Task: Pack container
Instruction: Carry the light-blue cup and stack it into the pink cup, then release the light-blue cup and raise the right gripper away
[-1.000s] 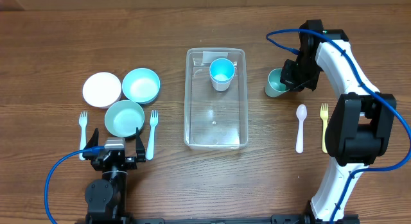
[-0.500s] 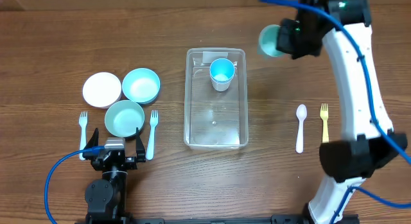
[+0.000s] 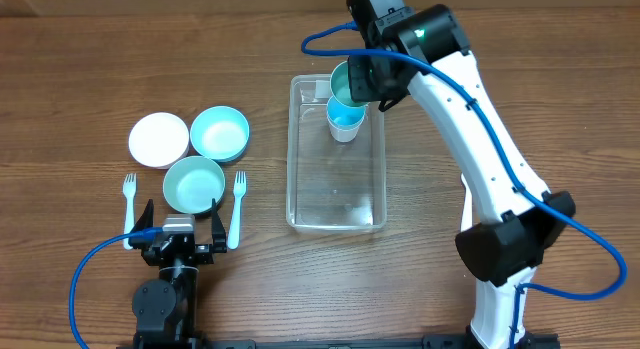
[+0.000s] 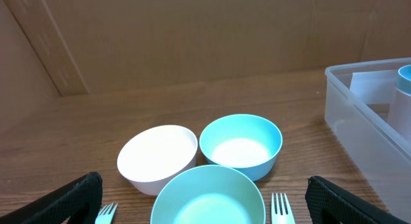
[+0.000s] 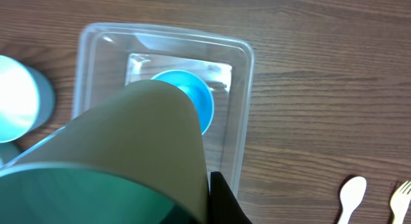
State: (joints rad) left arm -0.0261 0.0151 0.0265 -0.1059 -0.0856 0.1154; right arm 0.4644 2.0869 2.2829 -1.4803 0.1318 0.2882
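Now R gripper (image 3: pixel 362 81) clamped on teal cup (image 3: pixel 341 83), moved over container (image 3: pixel 296 179), L gripper (image 3: pixel 182 224) spread wide, unmoved

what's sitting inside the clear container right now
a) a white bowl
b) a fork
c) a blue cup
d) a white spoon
c: a blue cup stands upright at the far end of the container, just below the teal cup that the right gripper holds above it.
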